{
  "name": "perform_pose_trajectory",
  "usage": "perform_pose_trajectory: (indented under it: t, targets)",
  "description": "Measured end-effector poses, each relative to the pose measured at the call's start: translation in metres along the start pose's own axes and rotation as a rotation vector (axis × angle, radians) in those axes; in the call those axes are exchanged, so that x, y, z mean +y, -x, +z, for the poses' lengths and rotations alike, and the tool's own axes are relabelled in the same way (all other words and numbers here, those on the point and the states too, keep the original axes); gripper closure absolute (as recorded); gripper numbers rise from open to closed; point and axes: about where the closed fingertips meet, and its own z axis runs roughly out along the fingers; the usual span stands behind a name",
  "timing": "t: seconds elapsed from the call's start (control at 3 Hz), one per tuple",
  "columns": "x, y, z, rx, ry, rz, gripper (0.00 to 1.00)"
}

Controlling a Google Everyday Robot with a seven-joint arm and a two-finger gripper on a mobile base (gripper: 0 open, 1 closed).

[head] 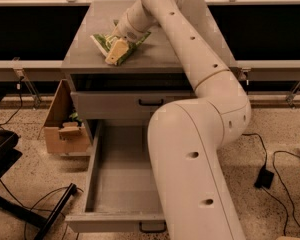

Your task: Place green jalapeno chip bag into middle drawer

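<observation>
The green jalapeno chip bag [106, 40] lies crinkled on the grey cabinet top [85, 59], near its front left. My gripper [117, 50] comes down from the right and rests on the bag's near end, covering part of it. The middle drawer [119, 184] is pulled far out below, a wide grey tray with nothing in it. Its flat front and black handle [152, 228] are nearest the camera. My arm hides the drawer's right side.
The upper drawer [110, 104] with a black handle is closed. An open cardboard box [65, 131] stands on the floor left of the cabinet. A black stand and cables [50, 211] lie at the lower left. Cables and a black adapter [264, 176] lie at the right.
</observation>
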Motion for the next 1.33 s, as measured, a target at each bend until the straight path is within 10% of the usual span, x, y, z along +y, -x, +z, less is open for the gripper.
perform_pose_trajectory:
  t: [0.67,1.33]
  targets:
    - [0.0,0.0,0.0,0.0,0.0,0.0,1.0]
    - [0.003,0.065,-0.098,0.092,-0.096,-0.233,1.0]
